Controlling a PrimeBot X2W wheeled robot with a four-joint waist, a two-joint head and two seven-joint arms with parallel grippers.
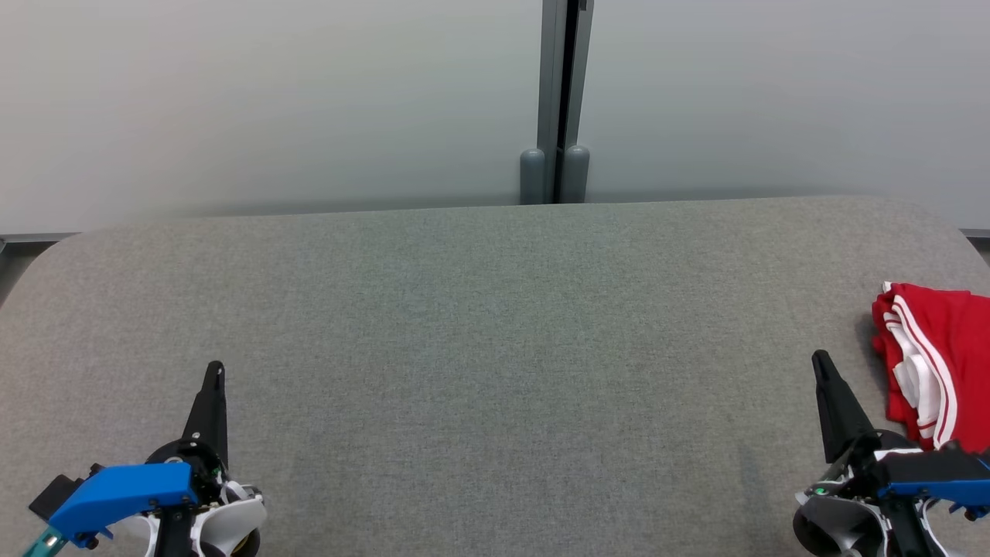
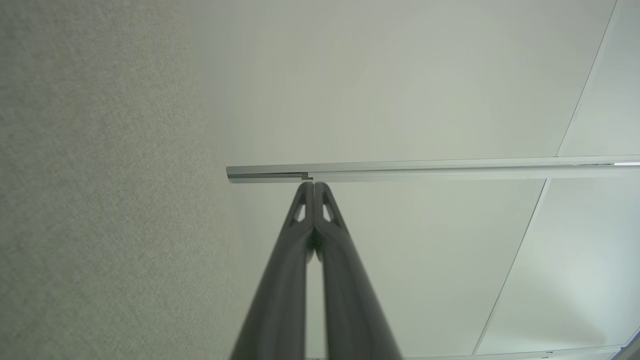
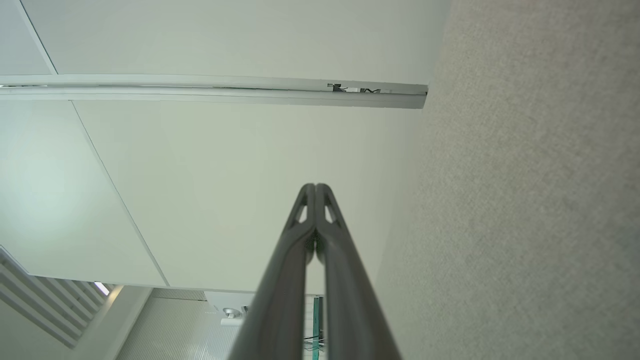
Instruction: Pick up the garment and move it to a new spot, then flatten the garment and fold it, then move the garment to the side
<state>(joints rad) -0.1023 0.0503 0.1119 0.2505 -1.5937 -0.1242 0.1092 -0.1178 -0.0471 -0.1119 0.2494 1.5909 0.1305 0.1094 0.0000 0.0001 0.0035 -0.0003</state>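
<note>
A red fabric garment with white stripe trim point(image 1: 936, 348) is pictured lying in a compact, layered bundle at the far right edge of a broad table covered in grey felt-like cloth point(image 1: 495, 325). It is partly cut off by the side of the head view. The right pincer point(image 1: 820, 362), dark and long-fingered on a blue-and-white wrist, is held just beside the bundle's near-left corner, apart from the cloth. The left pincer point(image 1: 215, 370) is parked well apart from it, at the opposite near corner. Both are pressed fully closed with nothing held; the left one's fingers point(image 2: 287, 280) and the right one's fingers point(image 3: 287, 280) are seen meeting at their tips against pale wall panels point(image 1: 271, 100).

Whether the bundle is a finished fold already set aside or a heap awaiting pick-up cannot be settled from how it lies. If the pick-up is the step in hand, it is judged best done by the nearer right pincer. That pincer would be opened first, then lowered onto the upper layers near the striped hem. Several layers should be pinched together, since a single layer would likely let the rest unroll. The cloth should be lifted clear rather than dragged, given the nearby table edge, and carried toward the open middle. There the left pincer can be brought in for spreading.
</note>
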